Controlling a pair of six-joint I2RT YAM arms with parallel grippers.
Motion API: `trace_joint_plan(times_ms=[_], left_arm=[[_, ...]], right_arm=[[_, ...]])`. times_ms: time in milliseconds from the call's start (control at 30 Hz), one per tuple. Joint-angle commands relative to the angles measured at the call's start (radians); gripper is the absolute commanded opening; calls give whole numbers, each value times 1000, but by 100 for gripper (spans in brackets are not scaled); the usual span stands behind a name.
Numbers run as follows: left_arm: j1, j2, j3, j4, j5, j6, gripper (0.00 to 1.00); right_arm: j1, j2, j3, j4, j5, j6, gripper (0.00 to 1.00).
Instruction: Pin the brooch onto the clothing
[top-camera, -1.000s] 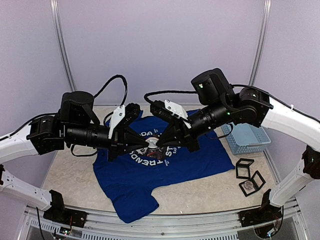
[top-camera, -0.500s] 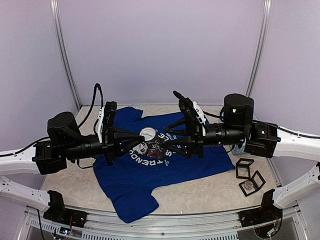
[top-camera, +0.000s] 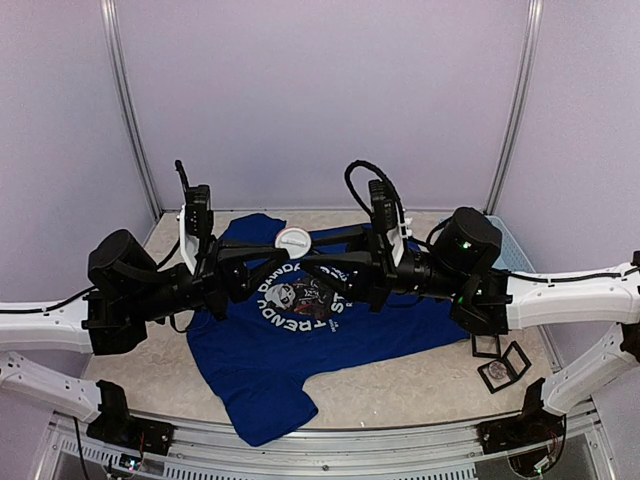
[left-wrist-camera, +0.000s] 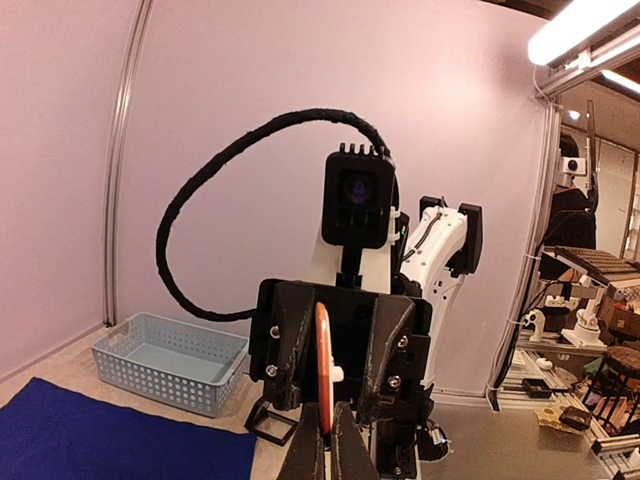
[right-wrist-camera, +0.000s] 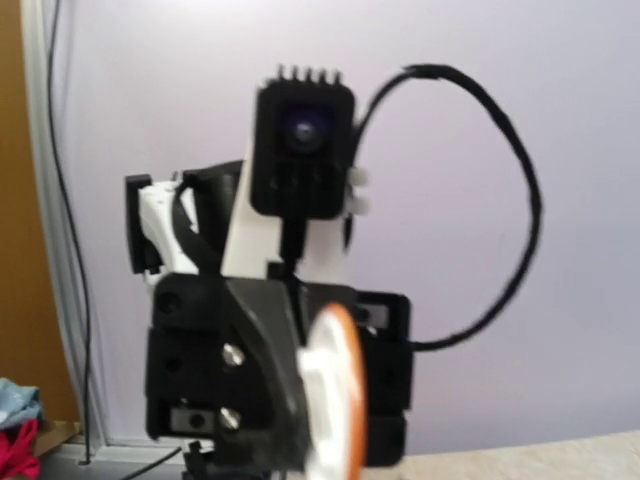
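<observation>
The left gripper (top-camera: 283, 252) had risen a little higher over the shirt (top-camera: 260, 360) and now hung level in the air above it. Its fingers (left-wrist-camera: 308, 452) were pressed together on the lower edge of the brooch (top-camera: 293, 240), so the round white disc with its orange rim stood upright, edge-on in the left wrist view. A second before, the brooch had sat a little lower between both grippers, right over the round print (top-camera: 300, 295). Now, seen from above, it floated near the print's 12 o'clock, clear of the cloth.

The right gripper (top-camera: 312, 262) had climbed too and faced the left one tip to tip. Its fingers had let go during the lift and were closing again. In the left wrist view they flanked the brooch, but whether they touched it could not be told.

The shirt lay flat on the table (top-camera: 420, 385), print up, with nothing pinned to it. The basket (left-wrist-camera: 170, 360) stood at the shirt's 2 o'clock and some small black frames (top-camera: 490, 345) at its 4 o'clock.

The lift looked like a re-grip in mid-air, perhaps to free the clasp. The pinning itself seemed still undone, and the brooch would have to come down to the cloth
</observation>
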Motion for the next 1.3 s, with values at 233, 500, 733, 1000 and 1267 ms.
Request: trace_joint_plan(times_ms=[233,500,733,1000,1267], left_arm=[[-2,4,26,32,25,-5,0],[-1,15,31,19,28,8,0],[-1,-32,152,-412,-111,217,76],[-4,-13,391,-872,-147,323,69],[-31,98,491,-1000,-31,363,38]], right_arm=[[16,62,86,53,-61,30,2],[15,42,102,-46,-47,2,0],[-25,-97,197,-597,9,-211,0],[-12,-16,537,-1352,45,-439,0],[12,80,695,-1464,58,-506,0]])
